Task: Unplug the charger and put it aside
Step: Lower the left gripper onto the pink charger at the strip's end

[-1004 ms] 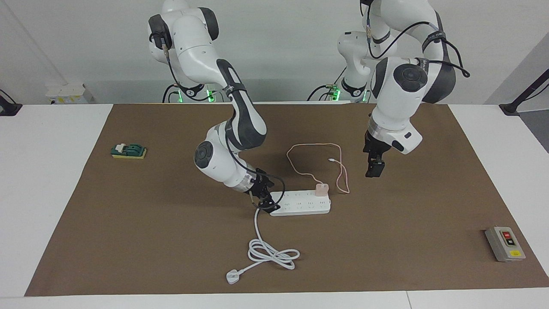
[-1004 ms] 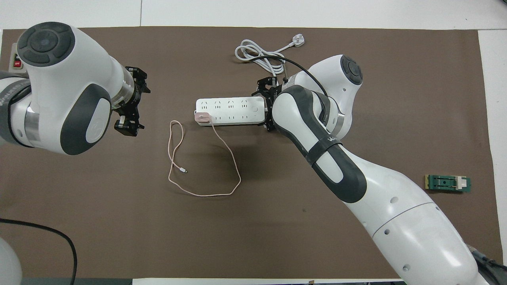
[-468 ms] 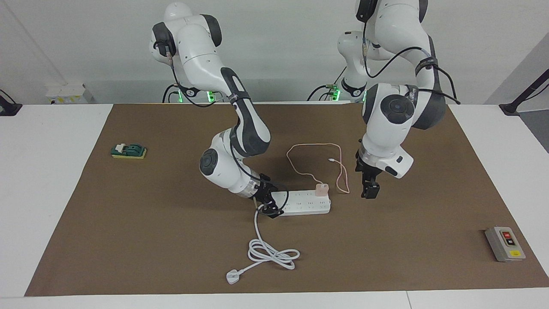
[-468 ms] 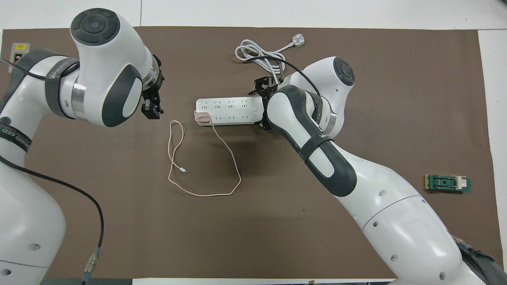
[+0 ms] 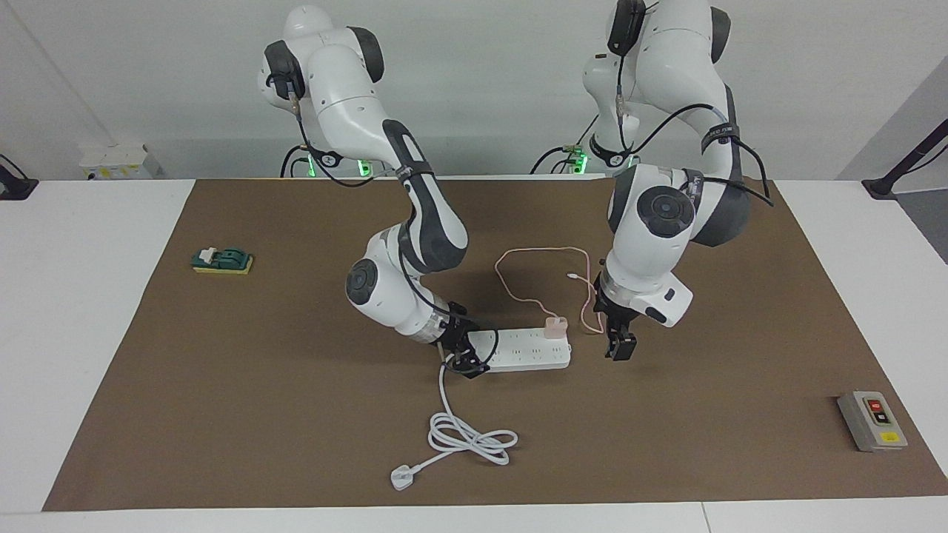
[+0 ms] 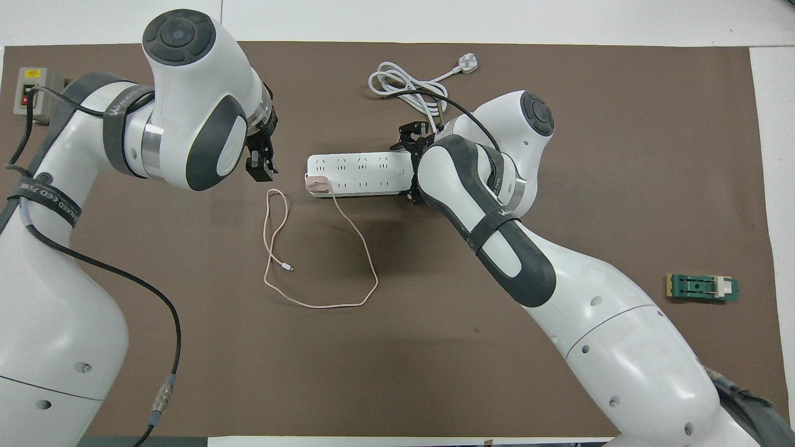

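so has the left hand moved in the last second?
Yes. The left hand has come down and across toward the charger end of the power strip, which hasn't shifted.

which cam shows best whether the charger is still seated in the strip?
Facing view: the charger stands upright in profile on the power strip, still plugged in. Overhead shows only its pink top at the strip's end.

The right pincer [image 5: 461, 360] and right arm cover the cord end of the long white plastic power strip [image 5: 529, 352]; the pincer's fingertip gap is unreadable.
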`<state>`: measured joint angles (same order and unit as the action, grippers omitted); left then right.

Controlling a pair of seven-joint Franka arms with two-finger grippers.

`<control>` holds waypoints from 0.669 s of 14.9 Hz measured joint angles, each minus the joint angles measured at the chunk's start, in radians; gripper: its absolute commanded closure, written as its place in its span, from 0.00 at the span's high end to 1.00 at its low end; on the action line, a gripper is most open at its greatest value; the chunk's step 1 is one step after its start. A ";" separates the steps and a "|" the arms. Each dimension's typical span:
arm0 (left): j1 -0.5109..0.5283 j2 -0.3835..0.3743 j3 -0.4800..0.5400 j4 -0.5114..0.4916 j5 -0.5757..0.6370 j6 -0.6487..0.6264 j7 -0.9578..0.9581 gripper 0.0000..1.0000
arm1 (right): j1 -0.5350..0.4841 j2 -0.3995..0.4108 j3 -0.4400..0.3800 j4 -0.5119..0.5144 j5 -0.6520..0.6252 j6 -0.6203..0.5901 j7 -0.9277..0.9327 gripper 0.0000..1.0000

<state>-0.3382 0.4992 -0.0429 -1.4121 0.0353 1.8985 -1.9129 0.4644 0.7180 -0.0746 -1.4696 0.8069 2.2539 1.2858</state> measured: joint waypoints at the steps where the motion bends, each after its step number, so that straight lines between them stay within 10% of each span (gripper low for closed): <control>1: -0.003 0.000 -0.001 -0.009 -0.001 0.008 -0.005 1.00 | 0.000 0.000 0.000 0.000 0.006 0.001 0.001 1.00; 7: -0.032 0.001 -0.004 -0.065 -0.029 0.096 -0.027 1.00 | -0.001 0.006 -0.003 -0.003 0.054 0.005 0.001 1.00; 10: -0.044 0.001 -0.004 -0.093 -0.029 0.112 -0.031 1.00 | -0.001 0.005 -0.003 -0.005 0.054 0.003 0.001 0.52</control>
<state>-0.3818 0.4997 -0.0466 -1.5056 0.0060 2.0107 -1.9443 0.4637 0.7227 -0.0775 -1.4750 0.8608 2.2571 1.2872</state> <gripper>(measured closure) 0.000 0.053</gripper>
